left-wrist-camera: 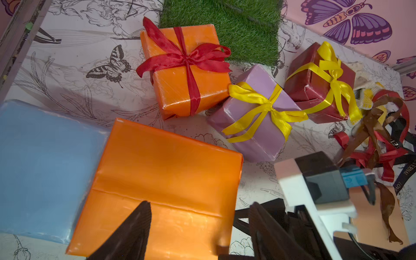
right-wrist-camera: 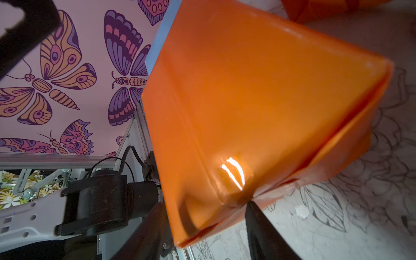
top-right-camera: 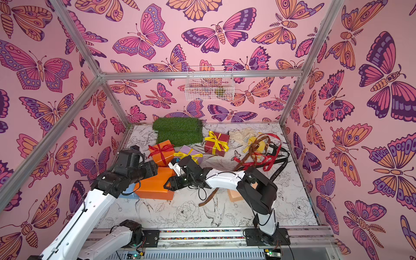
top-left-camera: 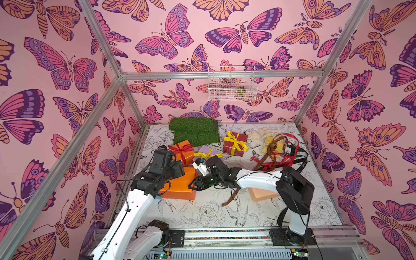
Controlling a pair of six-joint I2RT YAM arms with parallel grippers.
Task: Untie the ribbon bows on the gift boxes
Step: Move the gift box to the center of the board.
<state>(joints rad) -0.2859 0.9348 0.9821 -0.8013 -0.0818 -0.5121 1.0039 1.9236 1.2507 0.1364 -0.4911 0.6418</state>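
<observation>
A large orange gift box (top-left-camera: 177,186) without ribbon lies at the front left, overlapping a pale blue gift box (left-wrist-camera: 45,168). My right gripper (right-wrist-camera: 207,220) is part open at the orange box's near corner (right-wrist-camera: 247,101). My left gripper (left-wrist-camera: 199,225) hovers open over the same box (left-wrist-camera: 162,180). Behind it, three boxes carry tied ribbon bows: a small orange one with a red bow (left-wrist-camera: 186,58), a lilac one with a yellow bow (left-wrist-camera: 267,108), and a dark red one with a yellow bow (left-wrist-camera: 333,74). A peach box (top-left-camera: 261,194) is half hidden under my right arm.
Loose red, brown and black ribbons (top-left-camera: 276,155) are piled on a yellow glove (top-left-camera: 275,145) at the right. A brown ribbon (top-left-camera: 231,198) trails beside the peach box. A green turf mat (top-left-camera: 194,131) lies at the back, and a wire basket (top-left-camera: 231,83) hangs on the wall.
</observation>
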